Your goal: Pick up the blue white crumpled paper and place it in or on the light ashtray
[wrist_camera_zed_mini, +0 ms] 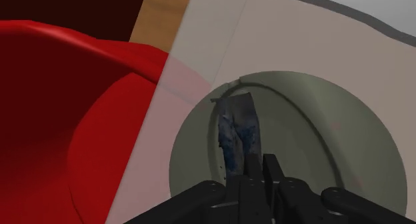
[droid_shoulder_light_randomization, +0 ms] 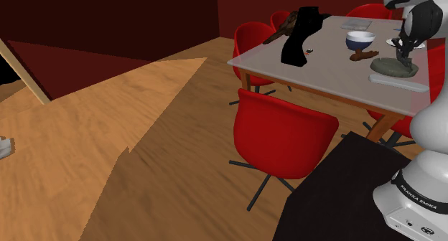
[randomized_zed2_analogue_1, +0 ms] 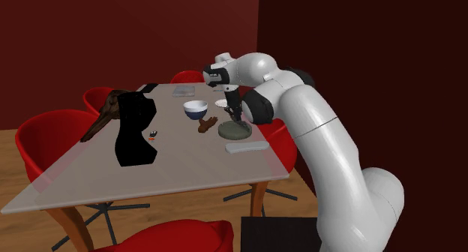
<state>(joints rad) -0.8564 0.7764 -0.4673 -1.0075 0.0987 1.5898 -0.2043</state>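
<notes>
Nearest the shoulder camera stands the black stand [droid_shoulder_light_randomization: 337, 196] with the white arm [droid_shoulder_light_randomization: 423, 110] rising from it, and a red chair [droid_shoulder_light_randomization: 283, 139] sits between it and the bench [droid_shoulder_light_randomization: 323, 67]. On the bench's right side the claw [droid_shoulder_light_randomization: 404, 54] hangs just over a round grey-green ashtray [droid_shoulder_light_randomization: 388, 67]; any load it carries is too small to make out here. The second exterior view takes the same spot from the side: claw [randomized_zed2_analogue_1: 235, 117] pointing down, directly above the ashtray [randomized_zed2_analogue_1: 244, 132], with a blue and white bowl [randomized_zed2_analogue_1: 196, 108] near it on the bench [randomized_zed2_analogue_1: 172, 175]. The wrist view adds what the others lack: the claw [wrist_camera_zed_mini: 253, 175] is drawn narrow and clasps the crumpled paper [wrist_camera_zed_mini: 239, 129], a creased strip mottled dark blue and pale grey. The strip reaches out from between the fingers, over the ashtray [wrist_camera_zed_mini: 333, 143] and near its rim on the side of the chair [wrist_camera_zed_mini: 67, 123].
</notes>
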